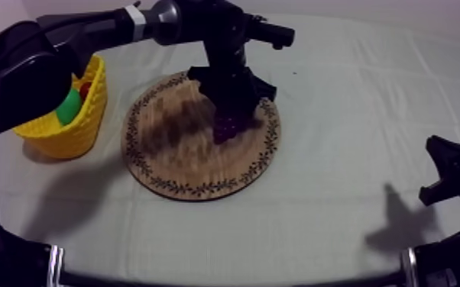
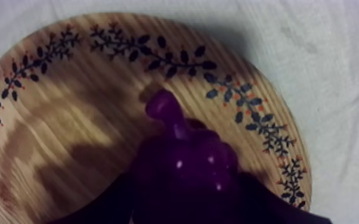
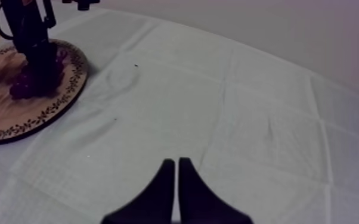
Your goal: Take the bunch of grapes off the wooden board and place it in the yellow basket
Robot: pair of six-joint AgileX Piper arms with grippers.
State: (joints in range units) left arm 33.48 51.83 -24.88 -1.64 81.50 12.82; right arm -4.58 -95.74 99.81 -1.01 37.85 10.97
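My left gripper stands over the right half of the wooden board at frame centre in the top view, its jaws clenched on the bunch of grapes, which rests on the board. The yellow basket sits at the upper left, just beside the board. My right gripper hangs over bare cloth, jaws pressed together on nothing.
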